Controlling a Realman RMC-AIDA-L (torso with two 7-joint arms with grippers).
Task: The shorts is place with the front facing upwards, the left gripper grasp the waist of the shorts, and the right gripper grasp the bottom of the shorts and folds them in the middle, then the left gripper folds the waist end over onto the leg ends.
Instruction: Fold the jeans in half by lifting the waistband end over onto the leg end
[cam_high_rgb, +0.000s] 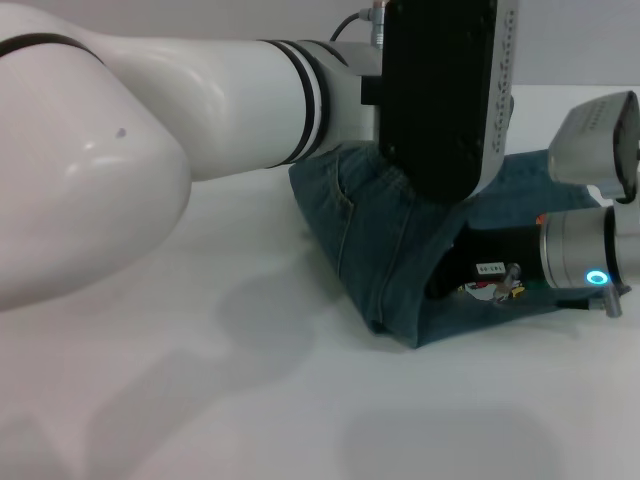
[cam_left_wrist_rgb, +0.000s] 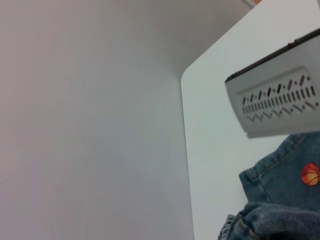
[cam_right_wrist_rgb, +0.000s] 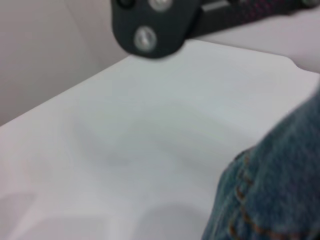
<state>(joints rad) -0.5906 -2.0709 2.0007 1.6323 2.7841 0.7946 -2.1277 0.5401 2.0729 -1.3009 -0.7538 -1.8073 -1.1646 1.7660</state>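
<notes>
The blue denim shorts (cam_high_rgb: 370, 235) lie mid-table, with their upper layer lifted like a tent. My left gripper (cam_high_rgb: 440, 120), a boxy black body on the white arm, hangs over the raised peak and holds the denim there. Its fingers are hidden behind the body. In the left wrist view the crinkled waist (cam_left_wrist_rgb: 231, 229) and a basketball print (cam_left_wrist_rgb: 310, 174) show close by. My right gripper (cam_high_rgb: 480, 262) reaches in from the right under the lifted layer, where a bit of colourful print (cam_high_rgb: 490, 290) shows. The right wrist view shows a stitched hem (cam_right_wrist_rgb: 250, 200) of the bottom of the shorts.
The white table (cam_high_rgb: 250, 400) stretches toward me and to the left. Its rounded far corner (cam_left_wrist_rgb: 187, 75) shows in the left wrist view, with a grey wall behind. My left arm's thick white links (cam_high_rgb: 120, 150) cover the upper left of the head view.
</notes>
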